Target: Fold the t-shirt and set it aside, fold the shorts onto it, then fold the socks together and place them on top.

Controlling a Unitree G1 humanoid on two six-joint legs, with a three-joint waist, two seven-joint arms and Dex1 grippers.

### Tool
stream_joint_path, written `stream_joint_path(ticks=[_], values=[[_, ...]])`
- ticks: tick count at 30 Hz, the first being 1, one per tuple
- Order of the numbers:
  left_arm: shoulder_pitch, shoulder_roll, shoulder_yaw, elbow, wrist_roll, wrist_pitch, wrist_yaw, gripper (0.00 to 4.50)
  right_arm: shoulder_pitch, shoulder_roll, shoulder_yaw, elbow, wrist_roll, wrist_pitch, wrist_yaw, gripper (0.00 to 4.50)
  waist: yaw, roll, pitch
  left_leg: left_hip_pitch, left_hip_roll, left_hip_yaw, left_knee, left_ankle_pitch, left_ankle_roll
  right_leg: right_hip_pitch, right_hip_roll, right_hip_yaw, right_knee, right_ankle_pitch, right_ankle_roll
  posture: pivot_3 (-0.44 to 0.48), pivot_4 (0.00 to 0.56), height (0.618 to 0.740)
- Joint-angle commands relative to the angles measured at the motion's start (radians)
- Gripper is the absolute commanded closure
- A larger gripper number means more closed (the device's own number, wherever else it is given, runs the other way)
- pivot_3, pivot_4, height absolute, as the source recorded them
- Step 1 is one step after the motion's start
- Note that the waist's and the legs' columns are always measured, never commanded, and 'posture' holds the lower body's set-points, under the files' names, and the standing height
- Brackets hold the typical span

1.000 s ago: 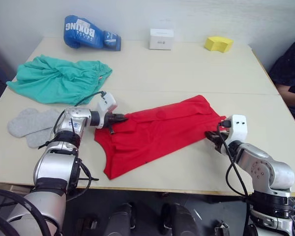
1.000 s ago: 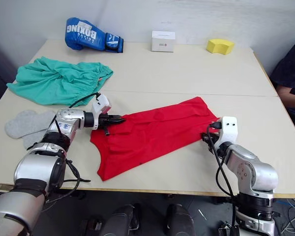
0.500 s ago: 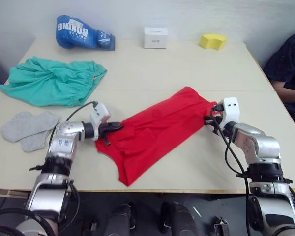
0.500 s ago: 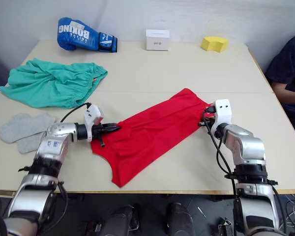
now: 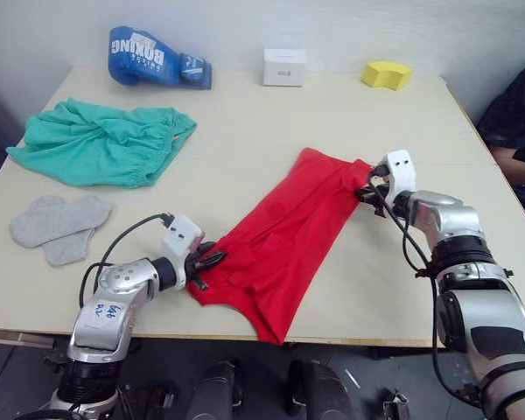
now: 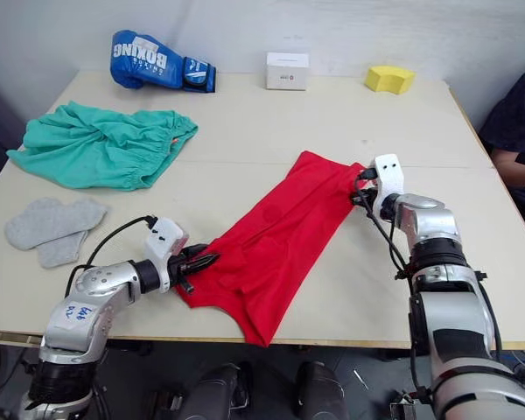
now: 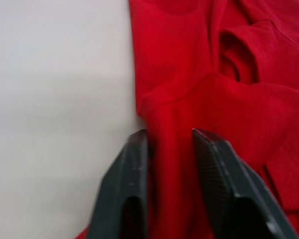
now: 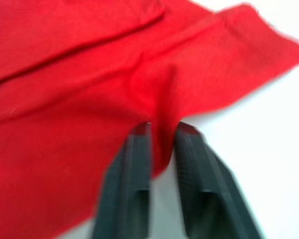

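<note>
The red t-shirt (image 5: 289,236) lies stretched as a long diagonal strip across the table's middle, its near tip hanging over the front edge. My left gripper (image 5: 212,260) is shut on the shirt's near-left end; in the left wrist view a red fold sits pinched between the fingers (image 7: 134,164). My right gripper (image 5: 365,192) is shut on the shirt's far-right corner, red cloth (image 8: 89,74) squeezed between its fingers (image 8: 139,144). The teal-green shorts (image 5: 101,140) lie bunched at the far left. The grey socks (image 5: 57,223) lie flat and overlapping near the left edge.
A blue boxing glove (image 5: 153,57), a white box (image 5: 284,66) and a yellow sponge (image 5: 387,75) sit along the table's back edge. A person's dark sleeve (image 5: 518,114) shows at the right edge of the table (image 5: 245,114).
Both grippers kept hold of the t-shirt and turned it: the left end came toward the front edge, the right end went farther back. The shirt now lies steeper and narrower.
</note>
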Motion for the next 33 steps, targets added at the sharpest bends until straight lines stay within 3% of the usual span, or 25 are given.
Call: stream_joint_path(ticks=[1, 6, 8, 15, 22, 26, 29, 33], values=[[-0.140, 0.078, 0.009, 0.085, -0.060, -0.022, -0.103, 1.81, 0.129, -0.089, -0.054, -0.312, 0.135, 0.278, 0.103, 2.51, 0.019, 0.001, 0.001, 0.000, 0.000, 0.000, 0.000, 0.000, 0.000, 0.000, 0.000, 0.000, 0.000, 0.000, 0.000, 0.000, 0.150, 0.740], [-0.397, 0.117, -0.096, 0.413, -0.024, -0.169, -0.236, 0.26, 0.385, -0.148, -0.129, -0.837, 0.370, 0.625, 0.140, 0.75, 0.033, 0.006, 0.003, -0.001, 0.000, -0.002, 0.001, -0.001, -0.001, 0.000, -0.001, -0.001, -0.004, 0.000, 0.000, 0.000, 0.150, 0.740], [-0.495, 0.075, -0.151, 0.555, -0.003, -0.230, -0.269, 0.00, 0.477, -0.143, -0.152, -0.999, 0.444, 0.703, 0.128, 0.09, 0.042, 0.006, 0.003, -0.001, 0.000, -0.002, 0.001, -0.003, -0.002, 0.000, 0.000, -0.002, -0.004, 0.000, 0.000, 0.000, 0.150, 0.740], [-0.711, -0.087, -0.319, 0.989, 0.149, -0.523, -0.335, 0.00, 0.649, -0.044, -0.127, -1.240, 0.505, 0.804, -0.014, 0.04, 0.039, 0.006, 0.004, -0.003, 0.000, 0.001, 0.007, -0.007, 0.003, 0.000, 0.000, 0.000, -0.005, 0.001, 0.001, 0.000, 0.150, 0.740], [-0.893, -0.237, -0.320, 1.351, 0.220, -0.573, -0.266, 0.00, 0.695, 0.125, -0.034, -1.296, 0.495, 0.848, -0.171, 0.04, 0.037, -0.001, 0.001, -0.003, 0.002, 0.002, 0.008, -0.013, 0.005, -0.001, 0.000, 0.000, -0.006, 0.003, 0.001, 0.000, 0.150, 0.740], [-0.929, -0.278, -0.274, 1.414, 0.199, -0.532, -0.282, 1.24, 0.703, 0.203, -0.008, -1.318, 0.513, 0.873, -0.218, 0.00, 0.026, -0.001, 0.000, -0.002, 0.004, 0.002, 0.007, -0.013, 0.006, -0.001, 0.002, 0.000, -0.006, 0.003, 0.001, 0.000, 0.150, 0.740], [-0.931, -0.284, -0.265, 1.429, 0.228, -0.554, -0.242, 2.21, 0.719, 0.237, 0.008, -1.324, 0.506, 0.872, -0.247, 0.64, 0.017, -0.001, 0.000, -0.002, 0.006, 0.002, 0.007, -0.012, 0.006, -0.001, 0.004, -0.001, -0.006, 0.003, 0.001, 0.000, 0.150, 0.740], [-0.929, -0.289, -0.226, 1.443, 0.218, -0.538, -0.204, 3.51, 0.737, 0.250, 0.010, -1.319, 0.494, 0.855, -0.273, 2.02, 0.015, -0.001, 0.000, -0.002, 0.006, 0.003, 0.007, -0.012, 0.006, -0.001, 0.004, 0.000, -0.005, 0.003, 0.001, 0.000, 0.150, 0.740]])
